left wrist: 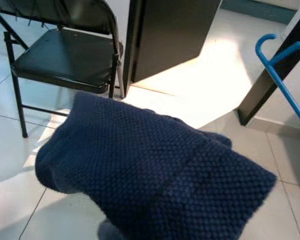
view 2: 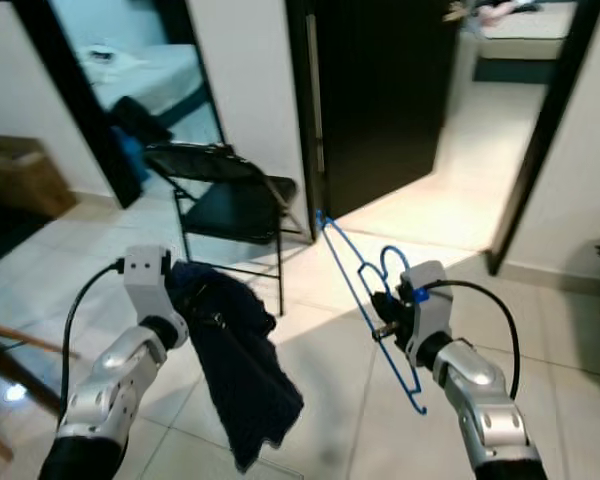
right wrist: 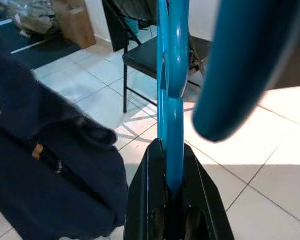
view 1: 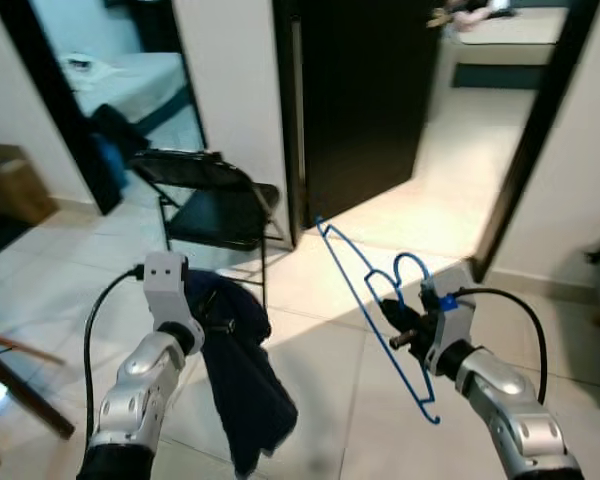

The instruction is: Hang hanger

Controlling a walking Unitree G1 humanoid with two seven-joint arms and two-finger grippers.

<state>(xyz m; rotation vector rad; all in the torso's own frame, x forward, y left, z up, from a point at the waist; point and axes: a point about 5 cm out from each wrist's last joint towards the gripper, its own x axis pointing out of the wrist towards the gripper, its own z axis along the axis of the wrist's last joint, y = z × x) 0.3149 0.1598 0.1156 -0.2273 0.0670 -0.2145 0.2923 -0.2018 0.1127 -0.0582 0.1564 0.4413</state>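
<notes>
A thin blue plastic hanger (view 1: 365,300) is held upright in front of me, its hook (view 1: 412,268) curling near the wrist. My right gripper (view 1: 398,325) is shut on the hanger's neck (right wrist: 171,165), the black fingers (right wrist: 149,200) pinching the blue bar from both sides. A dark navy knitted garment (view 1: 242,375) hangs from my left gripper (view 1: 208,305), which is shut on its upper edge; the cloth (left wrist: 155,175) drapes over and hides the left fingers. Hanger and garment are apart, about a hand's width between them.
A black folding chair (view 1: 215,205) stands just ahead on the white tiled floor. Behind it are a white wall pillar and a dark open door (view 1: 365,95); a lit doorway (view 1: 480,130) opens at right. A cardboard box (view 1: 10,185) sits far left.
</notes>
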